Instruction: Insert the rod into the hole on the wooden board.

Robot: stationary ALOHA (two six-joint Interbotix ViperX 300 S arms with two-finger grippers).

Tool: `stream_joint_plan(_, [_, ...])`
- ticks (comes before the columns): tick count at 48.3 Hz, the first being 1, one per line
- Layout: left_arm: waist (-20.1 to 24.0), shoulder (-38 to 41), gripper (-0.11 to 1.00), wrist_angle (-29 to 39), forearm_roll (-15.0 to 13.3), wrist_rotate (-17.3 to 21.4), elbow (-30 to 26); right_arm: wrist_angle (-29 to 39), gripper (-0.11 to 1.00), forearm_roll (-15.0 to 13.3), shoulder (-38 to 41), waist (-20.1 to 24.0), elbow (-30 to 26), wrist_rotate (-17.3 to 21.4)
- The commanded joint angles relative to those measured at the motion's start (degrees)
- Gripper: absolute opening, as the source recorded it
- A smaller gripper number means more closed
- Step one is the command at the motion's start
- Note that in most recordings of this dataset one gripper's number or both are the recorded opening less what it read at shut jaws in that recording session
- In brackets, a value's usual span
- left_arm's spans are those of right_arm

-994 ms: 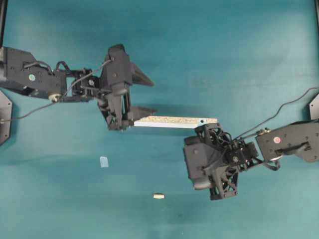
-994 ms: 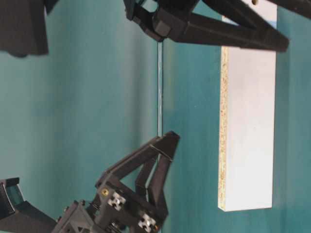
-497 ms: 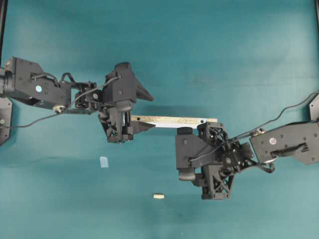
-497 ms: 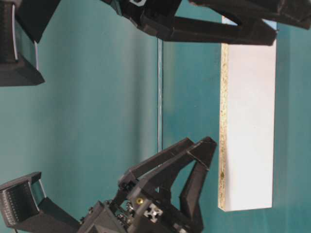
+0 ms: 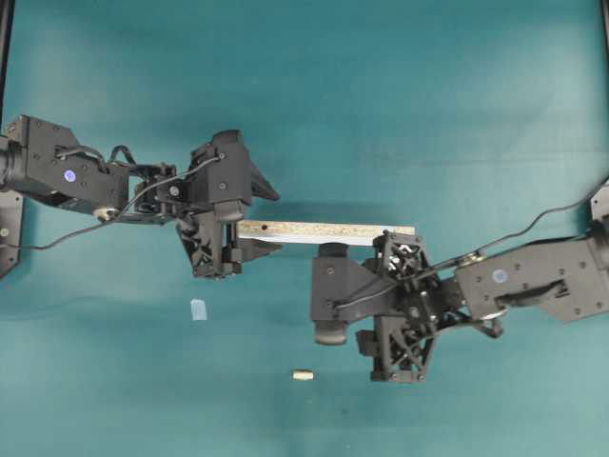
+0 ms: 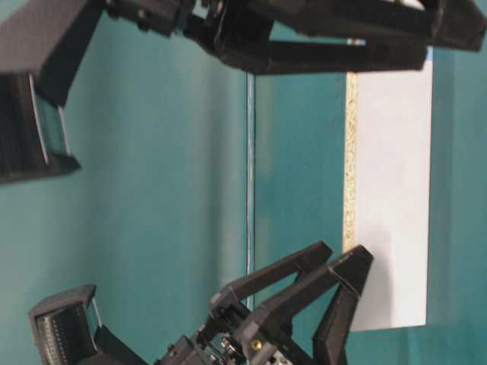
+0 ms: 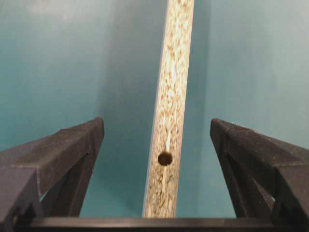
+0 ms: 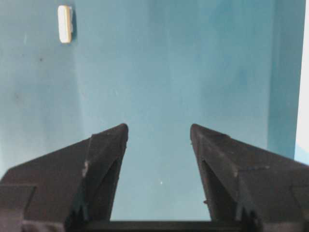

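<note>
The wooden board (image 5: 328,229) stands on its long edge, speckled edge up; its white face shows in the table-level view (image 6: 392,190). My left gripper (image 5: 278,223) is open and straddles the board's left end without touching it. The left wrist view shows the board (image 7: 176,72) between the open gripper (image 7: 157,125), with the plain-end hole (image 7: 165,158). The patch end lies at the right by my right arm; I cannot make out its hole. The rod (image 5: 303,375) lies on the table, also seen in the right wrist view (image 8: 64,23). My right gripper (image 5: 322,293) is open and empty (image 8: 159,128).
A pale-blue tape square (image 5: 198,309) lies on the teal table (image 5: 428,114) left of the rod. The right arm (image 5: 533,281) stretches along the board's near side. The board's white face shows at the right wrist view's edge (image 8: 304,96).
My right gripper has turned but stays by the board's near side. My left gripper has drawn back left, uncovering the plain-end hole. The board still shows its speckled edge and white face.
</note>
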Motion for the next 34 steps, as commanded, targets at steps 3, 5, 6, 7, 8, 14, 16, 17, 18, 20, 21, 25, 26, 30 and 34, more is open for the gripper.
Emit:
stream_joint_plan(3, [-0.2, -0.8, 0.98, -0.8, 0.1, -0.1, 0.3, 1.6, 0.65, 0.1, 1.1, 0.3, -3.9, 0.0])
stream_joint_plan(5, [-0.1, -0.8, 0.98, -0.8, 0.1, -0.1, 0.3, 2.0, 0.65, 0.2, 1.7, 0.2, -4.7, 0.0])
stream_joint_plan(6, [-0.2, -0.8, 0.98, -0.9, 0.1, -0.1, 0.4, 2.2, 0.65, 0.2, 2.0, 0.3, -5.1, 0.0])
stream_joint_plan(7, [-0.2, -0.7, 0.98, -0.9, 0.1, -0.1, 0.3, 2.5, 0.65, 0.3, 2.4, 0.3, -5.4, 0.0])
stream_joint_plan(8, [-0.2, -0.7, 0.98, -0.9, 0.1, -0.1, 0.4, 2.6, 0.65, 0.4, 2.6, 0.3, -5.9, 0.0])
stream_joint_plan(14, [-0.2, 0.4, 0.98, -1.4, 0.1, -0.1, -0.1, 4.0, 0.65, 1.1, 4.4, 0.4, -7.9, 0.0])
stream_joint_plan(16, [-0.2, 1.1, 0.98, -1.7, 0.1, -0.1, -0.3, 4.3, 0.65, 1.2, 4.8, 0.4, -8.4, 0.0])
stream_joint_plan(17, [-0.2, 1.3, 0.98, -1.9, 0.2, -0.1, -0.4, 4.5, 0.65, 1.4, 5.0, 0.4, -8.7, 0.0])
stream_joint_plan(18, [-0.2, 1.7, 0.98, -2.1, 0.1, -0.1, -0.4, 4.6, 0.65, 1.5, 5.3, 0.4, -9.0, 0.0])
stream_joint_plan(20, [-0.2, 2.4, 0.98, -2.6, 0.1, -0.1, -0.5, 4.7, 0.65, 1.8, 5.5, 0.4, -9.3, 0.0])
stream_joint_plan(21, [-0.2, 2.8, 0.98, -3.2, 0.1, -0.1, -0.7, 4.9, 0.65, 1.8, 5.6, 0.4, -9.5, 0.0])
stream_joint_plan(25, [-0.2, 4.0, 0.98, -4.9, 0.2, 0.1, -1.0, 5.5, 0.65, 2.6, 6.2, 0.4, -10.4, 0.0])
stream_joint_plan(26, [-0.2, 4.2, 0.98, -5.4, 0.2, 0.1, -1.1, 5.9, 0.65, 2.9, 6.2, 0.4, -10.6, 0.0])
stream_joint_plan(30, [-0.2, 4.9, 0.98, -7.4, 0.2, 0.3, -1.2, 7.3, 0.65, 3.6, 6.9, 0.5, -11.6, 0.0])
stream_joint_plan(34, [-0.2, 5.3, 0.98, -9.0, 0.3, 0.4, -1.3, 8.8, 0.65, 3.8, 7.7, 0.7, -12.9, 0.0])
